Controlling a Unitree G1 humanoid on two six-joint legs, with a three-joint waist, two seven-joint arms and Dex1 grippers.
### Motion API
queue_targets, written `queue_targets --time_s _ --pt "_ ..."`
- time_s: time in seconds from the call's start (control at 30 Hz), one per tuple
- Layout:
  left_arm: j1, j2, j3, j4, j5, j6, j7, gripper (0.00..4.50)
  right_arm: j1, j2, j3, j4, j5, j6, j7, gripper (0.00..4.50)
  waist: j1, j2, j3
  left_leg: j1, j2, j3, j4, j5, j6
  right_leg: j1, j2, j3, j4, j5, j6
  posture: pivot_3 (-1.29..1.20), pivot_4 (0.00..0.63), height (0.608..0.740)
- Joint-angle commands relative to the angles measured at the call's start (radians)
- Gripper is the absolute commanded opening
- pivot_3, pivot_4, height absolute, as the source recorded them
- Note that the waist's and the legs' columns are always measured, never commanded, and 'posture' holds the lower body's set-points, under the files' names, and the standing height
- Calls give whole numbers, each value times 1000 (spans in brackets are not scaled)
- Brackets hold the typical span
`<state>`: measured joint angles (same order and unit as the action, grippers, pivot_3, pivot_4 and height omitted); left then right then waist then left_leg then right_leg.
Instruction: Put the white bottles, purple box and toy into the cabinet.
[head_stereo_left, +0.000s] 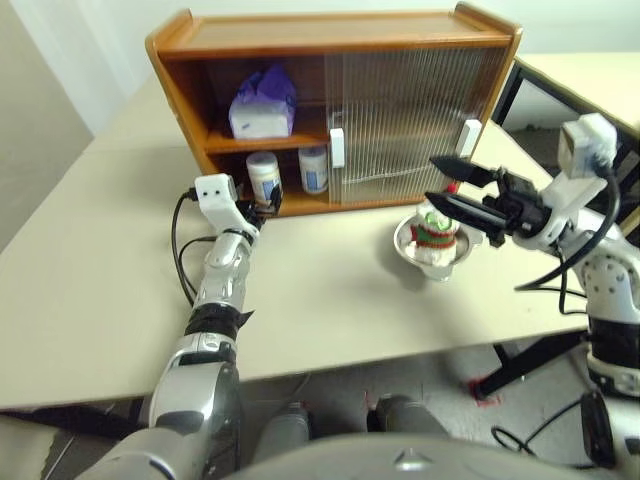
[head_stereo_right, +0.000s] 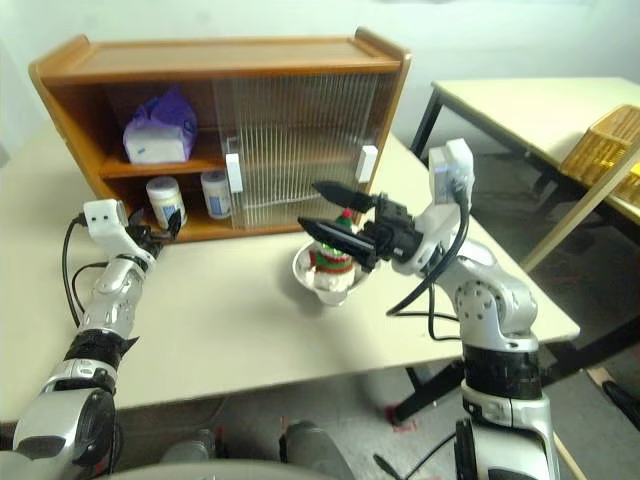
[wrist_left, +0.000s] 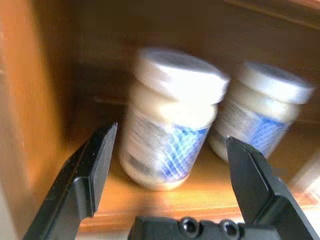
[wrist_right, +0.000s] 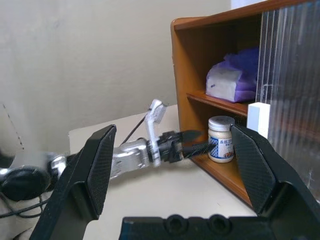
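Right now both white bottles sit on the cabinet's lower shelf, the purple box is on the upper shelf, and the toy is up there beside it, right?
Not quite: the toy sits in the steel bowl on the table, as the left eye view shows. The rest holds.

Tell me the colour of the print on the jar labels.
Blue, on white bottles; the left wrist view shows it best.

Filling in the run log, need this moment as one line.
left gripper: open, empty, at lower shelf | right gripper: open, over toy | bottles, box: in cabinet | toy: in bowl, outside
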<state>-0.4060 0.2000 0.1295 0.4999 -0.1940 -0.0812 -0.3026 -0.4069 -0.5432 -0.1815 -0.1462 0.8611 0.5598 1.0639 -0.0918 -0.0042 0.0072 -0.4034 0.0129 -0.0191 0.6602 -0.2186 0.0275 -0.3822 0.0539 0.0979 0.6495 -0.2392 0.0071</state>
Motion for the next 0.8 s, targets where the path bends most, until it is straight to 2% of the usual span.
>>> queue_targets --time_s 0.03,0.07,0.17,0.23,0.5,0.53,0.67,0.8 --pt "70 5 -85 -221 -17 148 -82 4474 -12 -4 4 6 -10 -9 10 4500 10 0 0 0 0 0 0 0 0 0 0 0 0 0 0 -101 0 740" --pt "83 7 -104 -268 -22 179 -101 4474 -13 -3 5 7 -11 -10 11 4500 14 0 0 0 0 0 0 -1 -2 0 0 0 0 0 -1 -101 0 740" --pt "88 1 -135 -349 -26 250 -121 3806 -15 -2 6 9 -14 -11 15 4500 22 0 0 1 0 -1 0 -7 -12 0 0 0 0 3 -5 -100 0 740" --pt "62 -27 -163 -379 -26 282 -124 3191 -16 -1 6 12 -16 -13 17 4500 22 0 0 3 0 -1 0 -7 -13 1 0 2 0 4 -7 -101 0 740" --pt "-49 -141 -239 -348 -3 322 -113 206 -11 0 1 14 -20 -25 16 4500 24 -1 0 9 0 -5 1 -6 -11 7 -3 5 0 4 -7 -120 0 740" --pt "-72 -159 -244 -322 1 315 -108 56 -6 0 -3 12 -20 -27 14 4500 23 -1 1 9 0 -5 1 -5 -10 7 -3 5 0 4 -7 -120 0 740" --pt "-130 -197 -239 -245 12 291 -93 56 4 -3 -9 5 -18 -32 7 4500 23 -1 1 11 1 -15 1 -4 -9 8 -5 13 0 3 -5 -120 0 740" --pt "-235 -230 -207 -82 27 230 -54 56 20 -5 -17 -10 -15 -37 -5 4500 19 -1 2 13 -1 -18 1 -4 -8 11 -5 14 0 0 -1 -164 0 740"
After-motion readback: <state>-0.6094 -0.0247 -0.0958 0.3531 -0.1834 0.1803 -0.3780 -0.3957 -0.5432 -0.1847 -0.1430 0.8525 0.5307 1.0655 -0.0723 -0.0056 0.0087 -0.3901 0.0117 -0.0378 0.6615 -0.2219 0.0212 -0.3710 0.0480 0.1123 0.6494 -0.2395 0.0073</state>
